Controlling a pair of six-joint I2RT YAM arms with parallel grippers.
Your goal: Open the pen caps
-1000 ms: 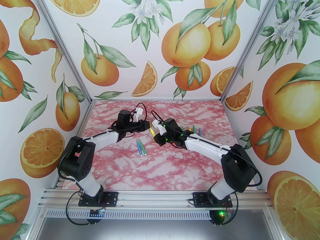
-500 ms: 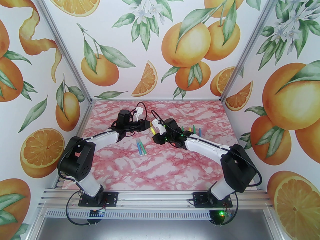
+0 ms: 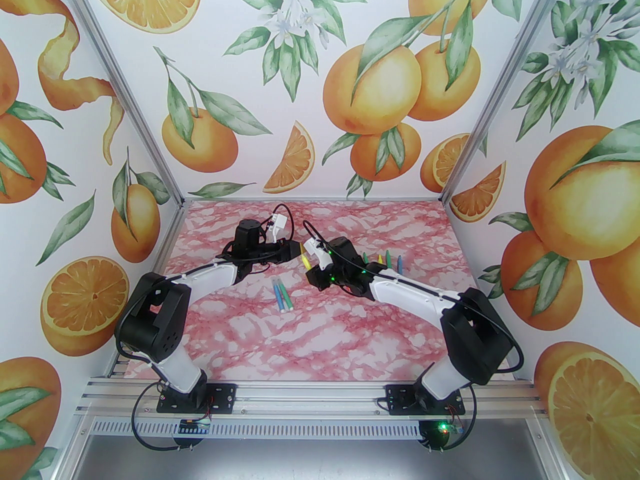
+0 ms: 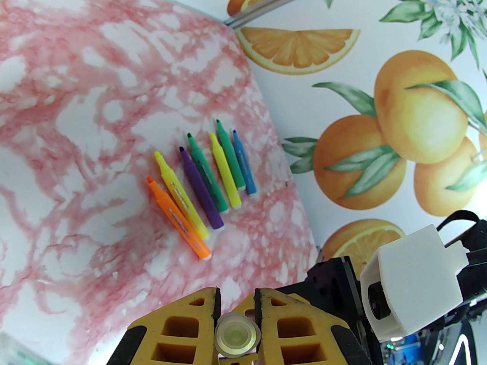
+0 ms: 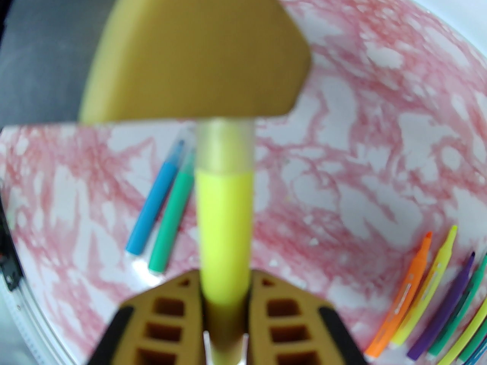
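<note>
1. Pink-and-white marbled table [image 3: 350, 338], top view: both arms bend inward from the lower corners and meet just below mid-frame. The left gripper [image 3: 299, 253] and right gripper [image 3: 311, 269] face each other, each clamped on one end of a single yellow pen [image 3: 304, 263] held off the surface. Two loose pens [image 3: 282, 295], one blue and one green, lie side by side just below. A row of pens [image 3: 384, 258] shows beyond the right forearm, partly hidden.

2. Left wrist view: at bottom centre, the yellow cut-out fingers [image 4: 190, 318] pinch a round translucent cap [image 4: 236, 335], seen end-on. Mid-frame, seven slim plastic pens lie in a slanted row: orange, yellow, purple, green, yellow, green and blue, with their bare felt tips towards the upper left.

3. Right wrist view: at the bottom, this gripper's fingers [image 5: 179, 310] are closed on the smooth yellow barrel, which runs up the centre. Its frosted cap passes under the blurred left finger at the top. The blue pen [image 5: 152, 207] and green pen [image 5: 171, 219] lie touching at centre left. The coloured row fills the lower right corner, cut off by the frame edge.
</note>
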